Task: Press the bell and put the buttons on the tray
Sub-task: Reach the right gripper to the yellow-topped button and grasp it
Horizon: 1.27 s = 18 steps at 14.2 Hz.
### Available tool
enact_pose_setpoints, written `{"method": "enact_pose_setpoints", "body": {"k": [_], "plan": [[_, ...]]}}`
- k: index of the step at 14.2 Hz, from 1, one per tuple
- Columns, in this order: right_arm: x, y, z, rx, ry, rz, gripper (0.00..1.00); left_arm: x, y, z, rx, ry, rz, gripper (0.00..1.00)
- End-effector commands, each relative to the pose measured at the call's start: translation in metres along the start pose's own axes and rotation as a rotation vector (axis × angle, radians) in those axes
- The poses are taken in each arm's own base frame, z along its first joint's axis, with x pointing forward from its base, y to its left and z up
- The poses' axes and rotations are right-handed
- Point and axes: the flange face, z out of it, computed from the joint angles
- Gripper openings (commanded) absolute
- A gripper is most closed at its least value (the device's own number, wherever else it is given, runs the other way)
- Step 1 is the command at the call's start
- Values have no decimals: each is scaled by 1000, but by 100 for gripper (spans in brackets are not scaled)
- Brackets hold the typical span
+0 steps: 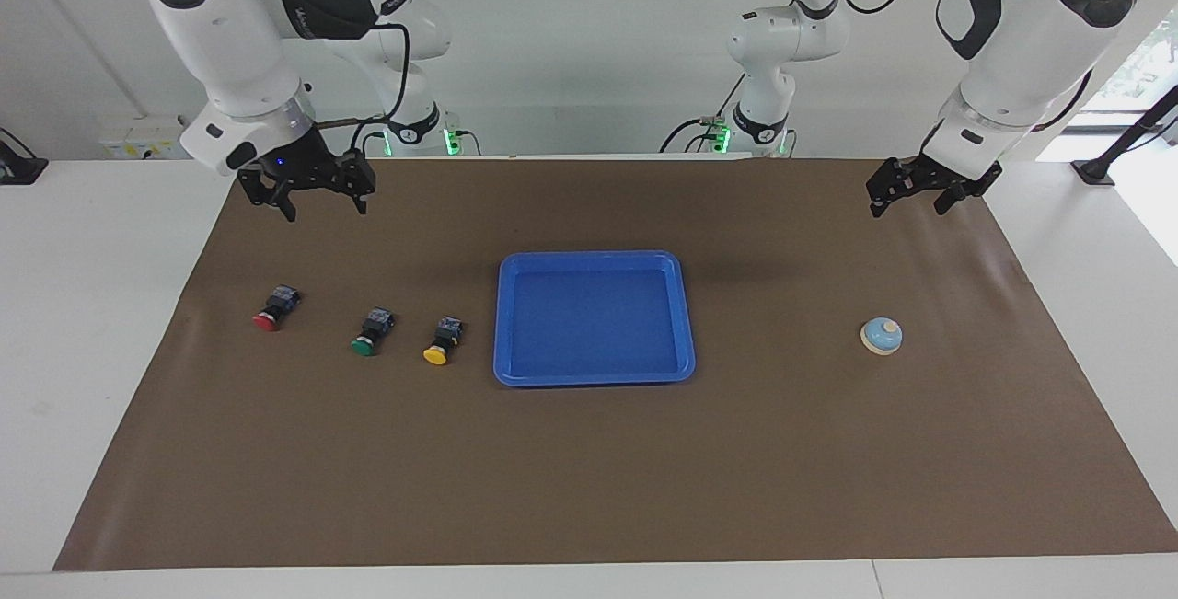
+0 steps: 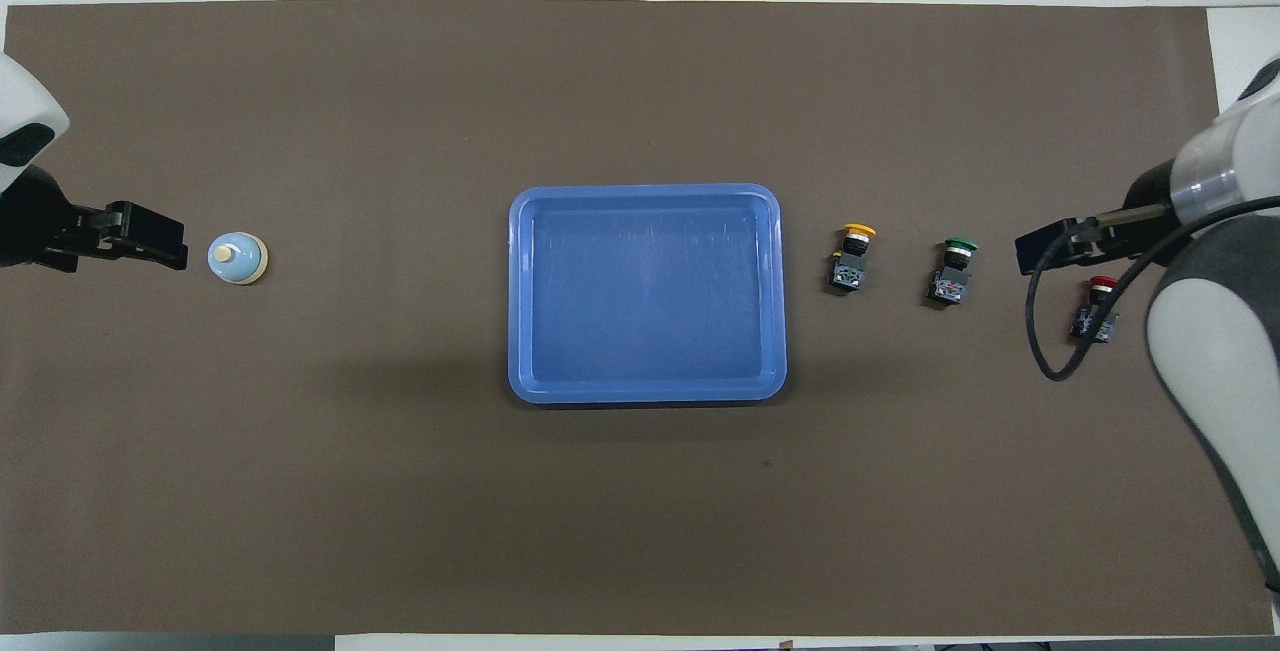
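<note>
Blue tray (image 1: 594, 378) bare on brown mat (image 1: 589, 470), 3 buttons (image 1: 366, 334) beside it; both tools wide open, holding nothing.

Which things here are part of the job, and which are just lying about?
Part of the job: bell; red button; green button; yellow button; blue tray.
Just there: brown mat; white table.

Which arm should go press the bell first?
Left. The left gripper, open and empty, hangs at the bell's end of the table; the right gripper is up by the red button.
</note>
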Motion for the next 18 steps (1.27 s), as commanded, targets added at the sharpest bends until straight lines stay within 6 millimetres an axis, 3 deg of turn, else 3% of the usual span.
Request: {"method": "enact_pose_setpoints", "body": {"k": [1,5,10,12,18], "plan": [[19,-23,49,17,12,71,100,-2,0,-7,0,12,1,100],[48,-56,118,26,61,176,100,-5,0,-4,0,6,4,100],[73,-80,194,31,107,316,100,-7,-2,-8,1,13,1,100],[78,-82,214,35,107,351,100,-7,-8,-8,0,13,-10,100],[66,-83,243,39,104,409,100,-7,-8,-8,0,13,-10,100]]}}
